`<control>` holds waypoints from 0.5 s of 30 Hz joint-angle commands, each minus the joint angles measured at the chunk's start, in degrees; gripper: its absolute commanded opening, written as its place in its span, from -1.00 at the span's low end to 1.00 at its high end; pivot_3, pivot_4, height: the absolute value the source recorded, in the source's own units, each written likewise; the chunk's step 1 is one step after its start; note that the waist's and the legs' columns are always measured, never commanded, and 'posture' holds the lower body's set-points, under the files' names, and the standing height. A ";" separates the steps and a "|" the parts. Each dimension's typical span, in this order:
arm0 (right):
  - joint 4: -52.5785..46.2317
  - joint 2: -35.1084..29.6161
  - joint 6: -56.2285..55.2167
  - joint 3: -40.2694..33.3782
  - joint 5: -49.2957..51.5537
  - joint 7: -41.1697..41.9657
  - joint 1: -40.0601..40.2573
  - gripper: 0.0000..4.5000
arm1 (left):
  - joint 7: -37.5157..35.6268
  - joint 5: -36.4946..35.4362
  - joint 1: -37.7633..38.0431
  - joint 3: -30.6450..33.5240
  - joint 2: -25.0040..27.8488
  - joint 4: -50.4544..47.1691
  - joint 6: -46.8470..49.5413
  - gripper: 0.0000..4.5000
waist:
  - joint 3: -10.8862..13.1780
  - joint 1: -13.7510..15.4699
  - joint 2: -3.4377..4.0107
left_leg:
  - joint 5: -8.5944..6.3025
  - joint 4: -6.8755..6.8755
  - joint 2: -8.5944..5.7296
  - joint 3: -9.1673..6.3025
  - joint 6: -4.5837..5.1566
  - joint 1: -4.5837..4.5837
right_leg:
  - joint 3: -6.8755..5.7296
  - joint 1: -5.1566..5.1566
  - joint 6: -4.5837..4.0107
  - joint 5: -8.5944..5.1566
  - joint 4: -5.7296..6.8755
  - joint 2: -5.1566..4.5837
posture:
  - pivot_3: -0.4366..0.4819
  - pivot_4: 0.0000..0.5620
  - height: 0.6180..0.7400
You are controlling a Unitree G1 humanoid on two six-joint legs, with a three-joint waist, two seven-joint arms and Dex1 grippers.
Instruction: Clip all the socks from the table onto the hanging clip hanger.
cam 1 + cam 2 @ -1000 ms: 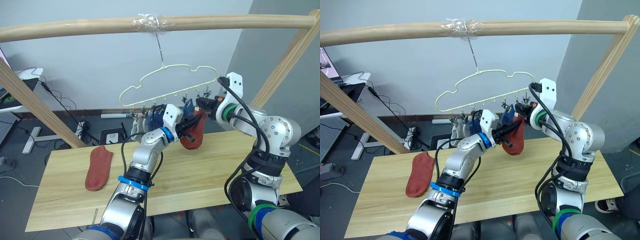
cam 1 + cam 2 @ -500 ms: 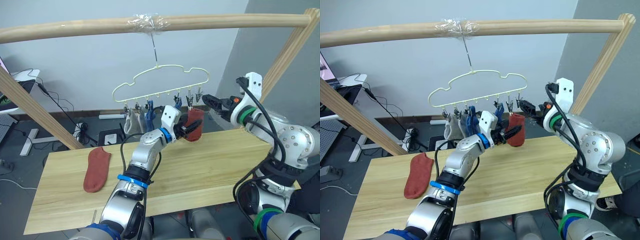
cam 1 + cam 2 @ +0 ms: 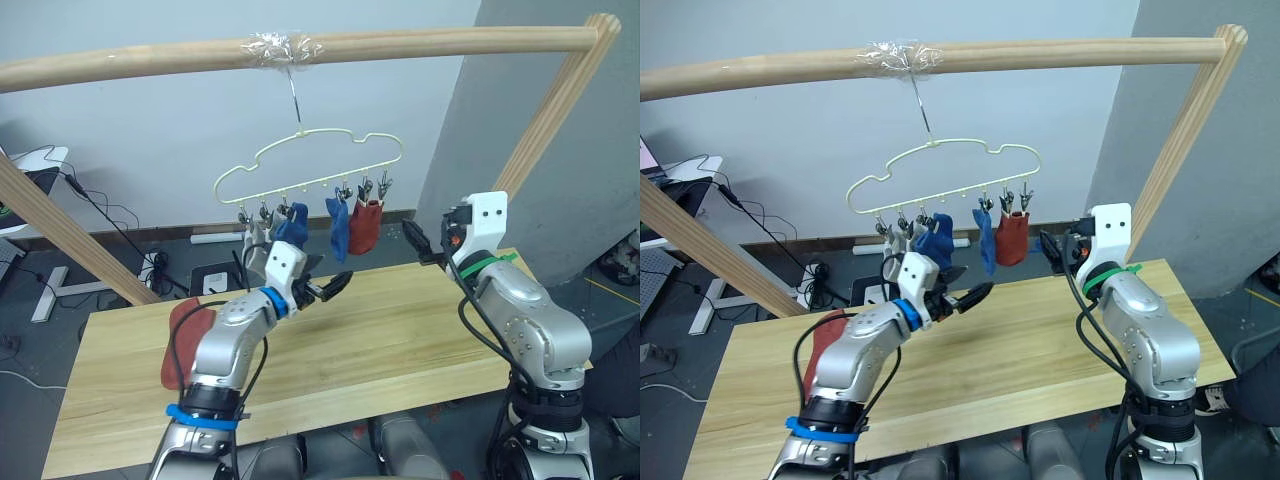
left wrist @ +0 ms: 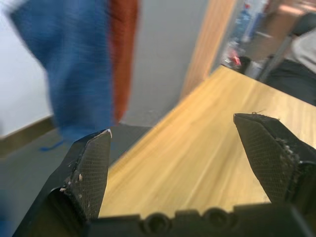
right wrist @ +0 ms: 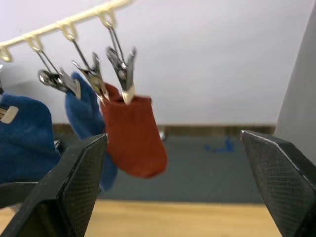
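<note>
The two eye views look forward and down from the head over the table (image 3: 400, 330) toward the clip hanger (image 3: 310, 165), sharing nearly the same scene. The right wrist view faces the hanger closely; the left wrist view, apparently close too, looks across the tabletop past blurred socks (image 4: 79, 64).

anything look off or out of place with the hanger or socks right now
Nothing looks damaged. One rust-red sock lies on the table, partly hidden behind the left arm, not yet clipped. The clip hanger hangs tilted, its left end lower. The other rust-red sock hangs from two clips, one of them the end clip.
</note>
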 commanded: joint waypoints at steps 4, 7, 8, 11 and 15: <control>2.29 0.63 -13.71 5.12 -6.81 -0.20 0.20 0.84 | -1.74 -5.89 6.34 5.89 3.97 -17.45 -3.95 1.00 | 0.00 0.36 0.00 | 0.00 -0.08 0.05 0.01 0.00 -0.01 | 0.01 -0.03 -0.02 -0.01 -0.04 0.02 | -0.19 -0.55 1.00; 4.50 1.35 -17.15 7.20 -9.28 -0.38 -0.04 0.47 | -2.50 -9.01 8.52 7.49 5.80 -22.34 -2.64 1.00 | -0.01 1.42 -0.02 | 0.00 -0.07 0.06 0.01 -0.01 -0.02 | -0.01 -0.04 -0.04 -0.01 -0.06 0.02 | -0.15 -0.55 1.00; 5.31 1.97 -17.96 7.42 -9.63 -0.56 -0.22 0.47 | -2.35 -9.77 9.05 7.84 6.37 -23.49 -2.16 1.00 | -0.02 1.80 -0.02 | 0.00 -0.07 0.06 0.02 -0.01 0.00 | 0.00 -0.03 -0.04 -0.01 -0.06 0.02 | -0.14 -0.55 1.00; 7.89 3.77 -20.60 7.71 -10.70 -1.37 -1.10 0.39 | -1.42 -10.90 10.56 8.18 7.57 -25.79 -1.43 1.00 | -0.02 2.66 -0.04 | 0.00 -0.03 0.05 0.02 -0.01 0.01 | 0.01 0.00 -0.07 0.02 -0.06 0.02 | -0.11 -0.56 1.00; 12.11 5.53 -23.41 8.19 -12.68 -2.26 -3.47 0.13 | -0.56 -10.98 11.75 7.46 7.77 -26.79 -1.89 1.00 | -0.04 3.26 -0.07 | 0.00 -0.01 0.05 0.03 -0.01 0.01 | 0.01 0.00 -0.14 0.06 -0.08 0.02 | -0.07 -0.57 1.00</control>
